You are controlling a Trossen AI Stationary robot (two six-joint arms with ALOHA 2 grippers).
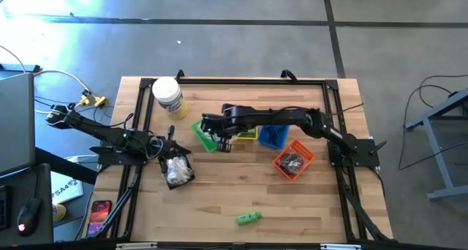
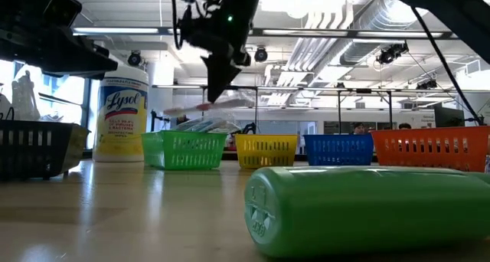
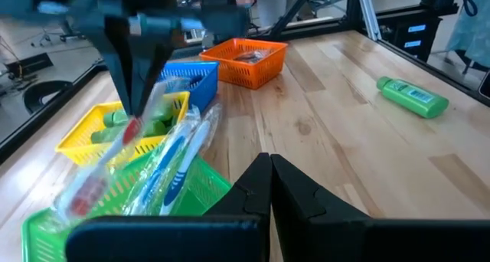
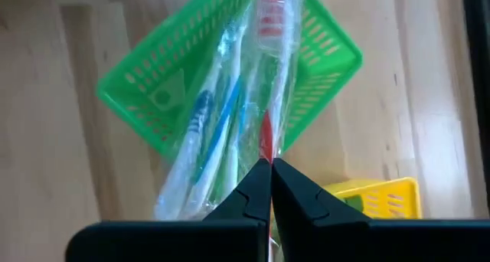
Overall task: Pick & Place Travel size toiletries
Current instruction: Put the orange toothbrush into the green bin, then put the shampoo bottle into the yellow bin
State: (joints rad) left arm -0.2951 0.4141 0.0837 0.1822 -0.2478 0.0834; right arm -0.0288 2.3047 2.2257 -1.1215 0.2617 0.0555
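Your right claw [image 4: 262, 164] is pinched tight on a clear-wrapped toothbrush [image 4: 268, 70] with a red handle, hanging it directly over the green basket [image 1: 205, 133] near the middle of the surface. A second wrapped toothbrush [image 4: 200, 132], blue and white, already lies across that basket, its end poking over the rim. From the look of it, you are at the drop step: the brush sits above the basket but is not yet let go.

Sorting seems well underway. The yellow basket [image 3: 86, 136] holds small green bottles, the orange basket [image 1: 294, 159] toward the right edge carries dark items, and the blue basket [image 1: 273, 136] between them has contents I cannot make out. The black basket [image 1: 178, 169] near the left edge is still full of pale packets, so there is plenty left to move.

One green bottle [image 1: 248, 218] lies alone on its side near the front edge, still waiting.

Your left claw [image 3: 269, 187] is fully closed, holds nothing, and waits beside the black basket.
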